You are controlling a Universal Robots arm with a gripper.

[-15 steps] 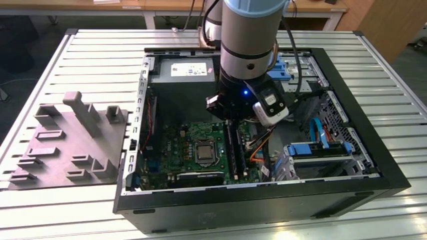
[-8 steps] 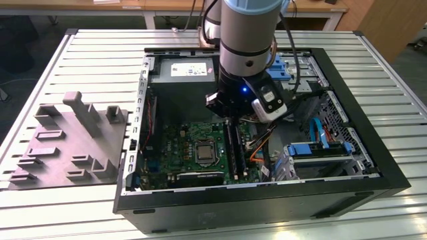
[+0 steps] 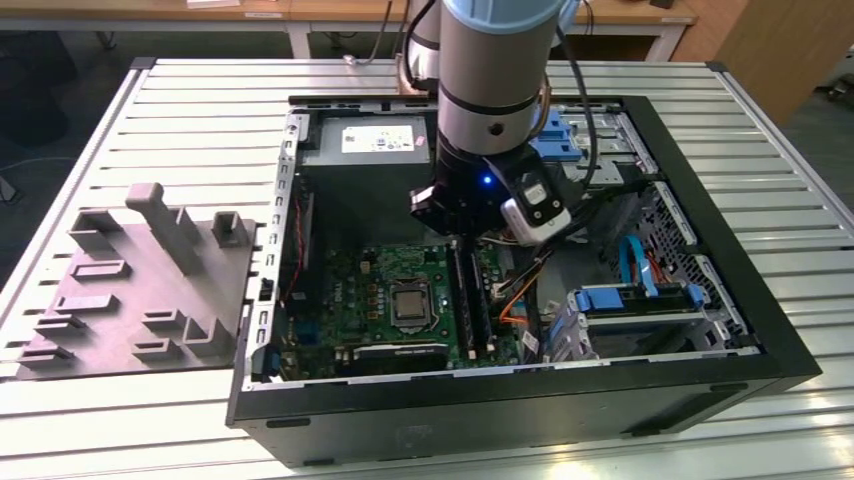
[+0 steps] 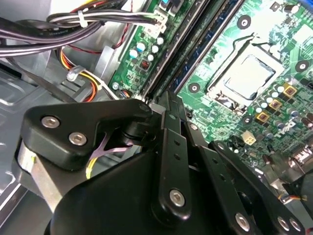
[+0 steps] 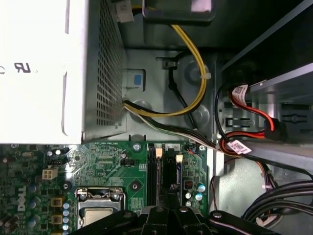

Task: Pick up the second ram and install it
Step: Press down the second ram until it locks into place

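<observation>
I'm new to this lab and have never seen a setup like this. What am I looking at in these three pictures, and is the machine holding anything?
The exterior view looks down on a metal slatted table with an open computer case lying on it. A grey robot arm reaches into the case from above. Its gripper is down over the green motherboard, at the long black memory slots beside the processor socket.

On the exterior view's left, a grey plastic fixture tray with upright blocks lies beside the case.

Both wrist views come from cameras riding on the arm. They look past the gripper's black linkage at the board, the slots and cable bundles. The first wrist view also shows the power supply.

I cannot tell whether anything is held.
</observation>
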